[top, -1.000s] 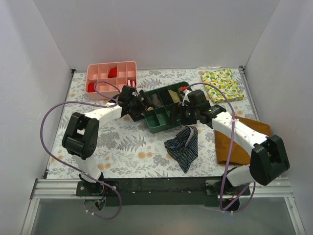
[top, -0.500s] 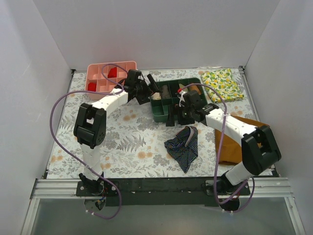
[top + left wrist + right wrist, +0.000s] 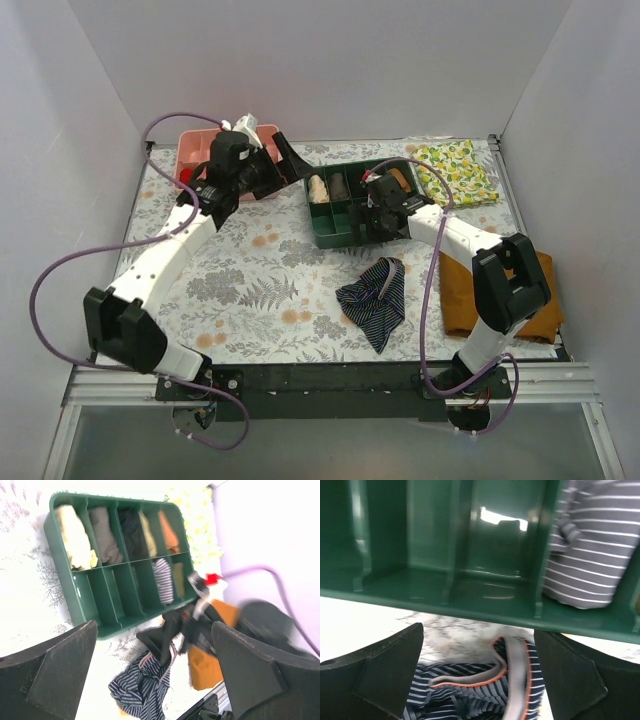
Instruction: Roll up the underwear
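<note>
1. The underwear (image 3: 375, 303), soft navy cloth with thin stripes and an orange-edged grey waistband, lay crumpled on the fern-printed counter (image 3: 250, 285), near the glossy green compartment tray (image 3: 330, 241)
2. The right gripper (image 3: 477, 630) hung at the tray's near wall, fingers spread, holding nothing
3. The left gripper (image 3: 154, 626) hovered left of the tray, fingers wide apart and empty
</note>
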